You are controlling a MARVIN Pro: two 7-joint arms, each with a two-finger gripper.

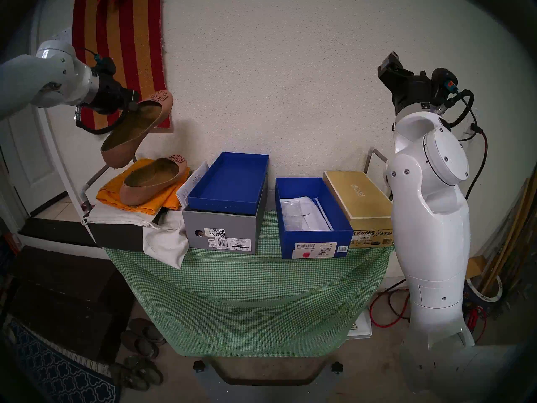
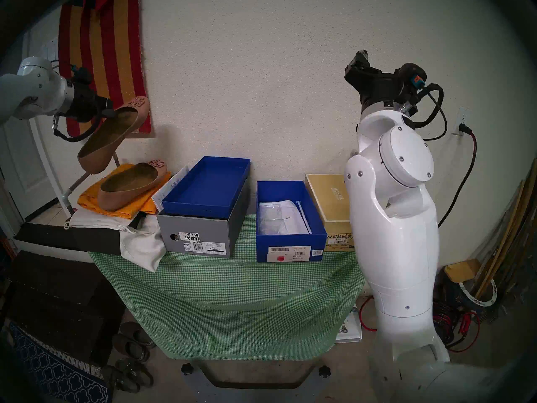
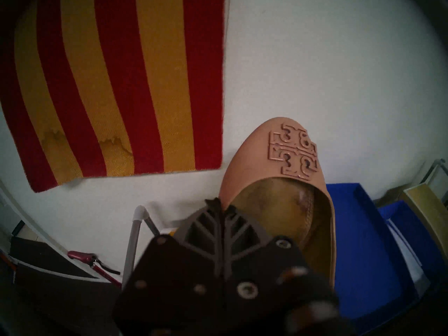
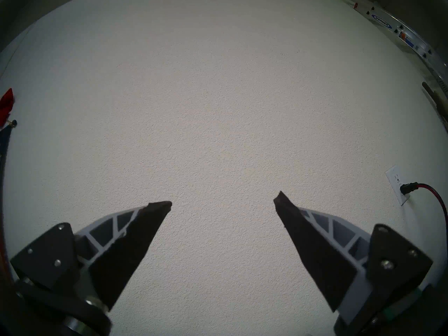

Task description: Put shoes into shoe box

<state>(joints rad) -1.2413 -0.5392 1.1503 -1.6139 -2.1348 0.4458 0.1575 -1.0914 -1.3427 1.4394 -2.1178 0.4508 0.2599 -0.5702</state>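
On the green checked tablecloth (image 1: pixel 247 280) the all-blue shoe box (image 1: pixel 312 219) stands open with white paper inside, between a grey box (image 1: pixel 223 228) topped by a blue tray and a gold box (image 1: pixel 359 199). Farther left, one ballet flat (image 1: pixel 152 180) lies on an orange cloth (image 1: pixel 116 194). Above it the left gripper (image 1: pixel 132 103) is clamped on the side rim of the other ballet flat (image 3: pixel 261 158), held in the air toe-up before the striped hanging (image 1: pixel 122 39), while the right gripper (image 4: pixel 223 202) points at the bare wall, jaws wide and empty.

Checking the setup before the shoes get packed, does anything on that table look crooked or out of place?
Yes. A blue tray sits skewed on the grey box, tilted and overhanging rather than seated. The second shoe rests on orange cloth piled on a black box that juts past the table's edge.
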